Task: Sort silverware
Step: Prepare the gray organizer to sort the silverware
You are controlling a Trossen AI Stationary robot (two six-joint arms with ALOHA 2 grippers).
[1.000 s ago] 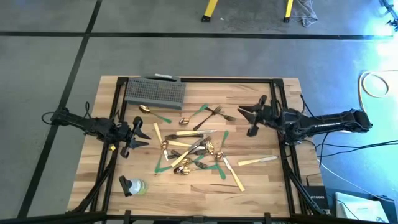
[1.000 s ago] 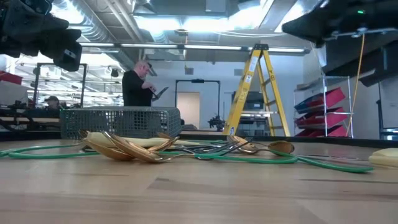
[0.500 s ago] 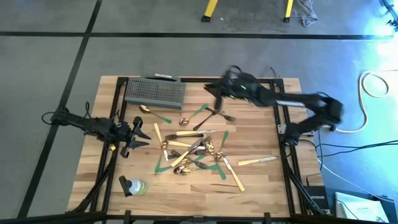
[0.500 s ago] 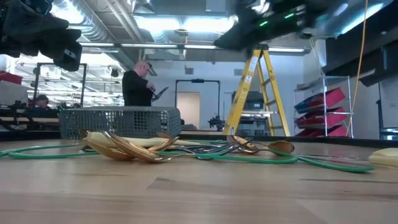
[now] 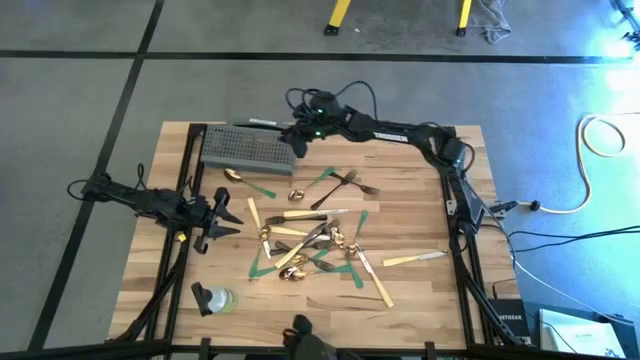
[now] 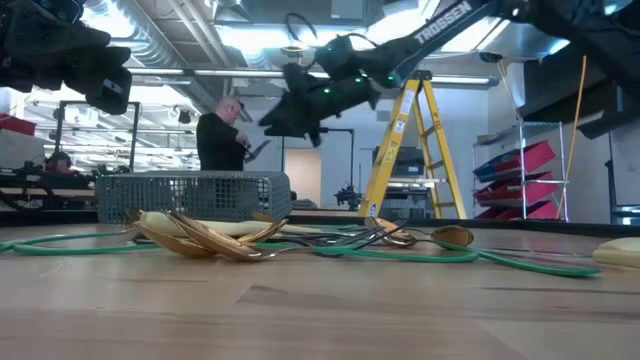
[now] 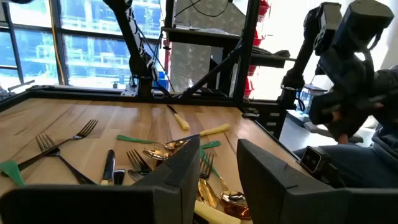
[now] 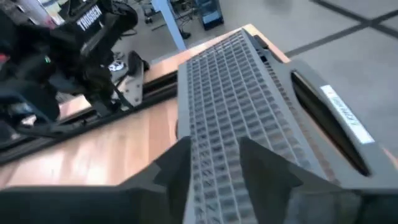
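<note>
The silverware lies in a loose heap at the table's middle [image 5: 300, 238]: gold spoons, dark forks and cream-handled knives, some pieces with green handles. Two forks [image 5: 346, 182] lie toward the far side, one knife [image 5: 414, 258] toward the right, and a gold spoon [image 5: 232, 176] sits near the basket. My left gripper [image 5: 226, 215] is open at the table's left edge, level with the heap, which shows past its fingers [image 7: 163, 148]. My right gripper [image 5: 298, 135] is open and raised in the air [image 6: 285, 112] over the right end of the grey mesh basket [image 8: 236, 93].
The grey mesh basket [image 5: 250, 147] stands at the far left of the table. A small green and dark object [image 5: 212, 298] lies near the near left corner. Black frame rails run along the table's left and right edges. A person stands far behind the table [image 6: 220, 135].
My right arm has swung fast from the table's right edge toward the far edge and then left, sinking, and its gripper now hangs over the basket's right end. The left arm and the silverware have not moved.
</note>
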